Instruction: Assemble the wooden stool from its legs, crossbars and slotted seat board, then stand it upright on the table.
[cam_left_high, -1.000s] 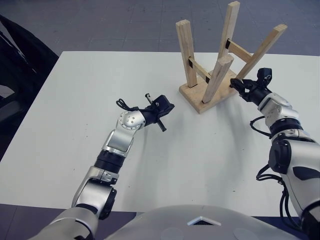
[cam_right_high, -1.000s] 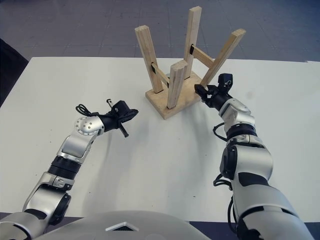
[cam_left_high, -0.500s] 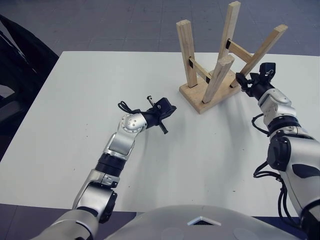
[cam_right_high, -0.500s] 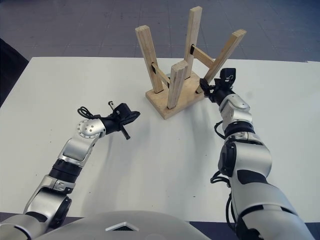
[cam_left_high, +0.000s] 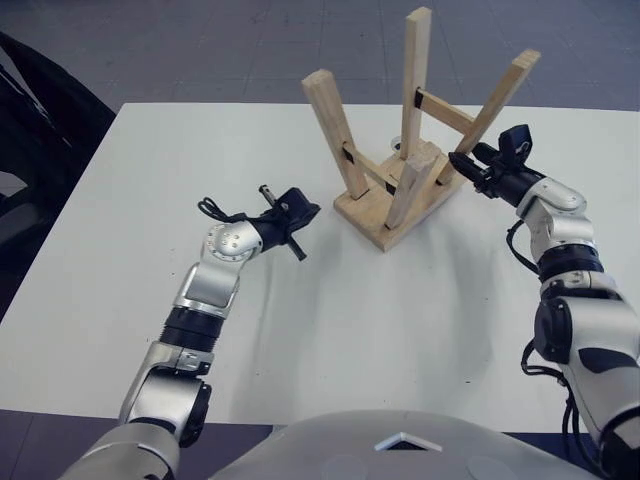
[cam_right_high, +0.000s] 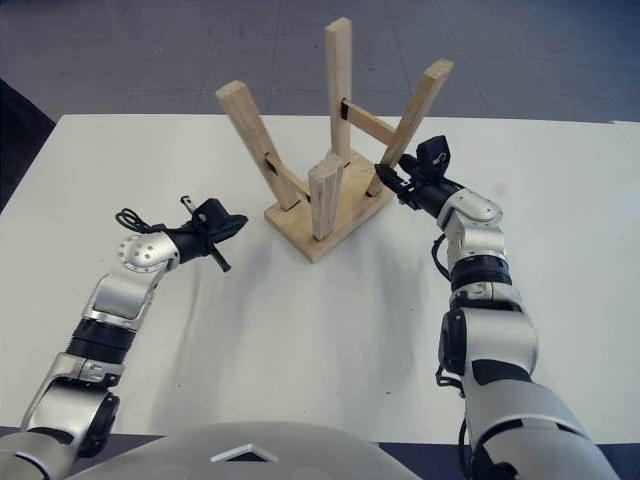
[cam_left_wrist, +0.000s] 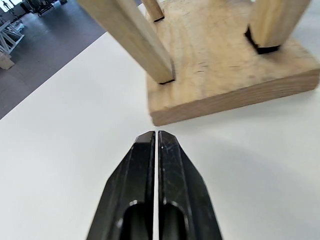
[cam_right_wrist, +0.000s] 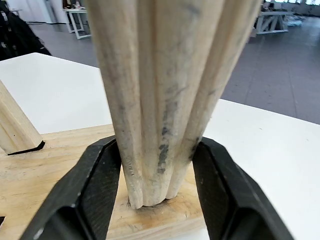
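The wooden stool (cam_left_high: 400, 150) rests upside down on its seat board (cam_left_high: 372, 212), legs pointing up and joined by crossbars (cam_left_high: 447, 106), at the far middle of the white table (cam_left_high: 150, 180). My right gripper (cam_left_high: 463, 166) is shut on the base of the stool's right leg (cam_right_wrist: 160, 100), one finger on each side where it enters the board (cam_right_wrist: 60, 155). My left gripper (cam_left_high: 310, 211) hovers low over the table, a little left of the board. Its fingers are shut with nothing in them (cam_left_wrist: 156, 134) and aim at the board's left corner.
Bare white tabletop surrounds the stool on the left, right and near sides. The table's far edge (cam_left_high: 250, 104) runs just behind the stool, with grey floor beyond it.
The stool has slid left and turned, its right leg held in my right gripper, which has closed on it. My left gripper has drawn back to the left.
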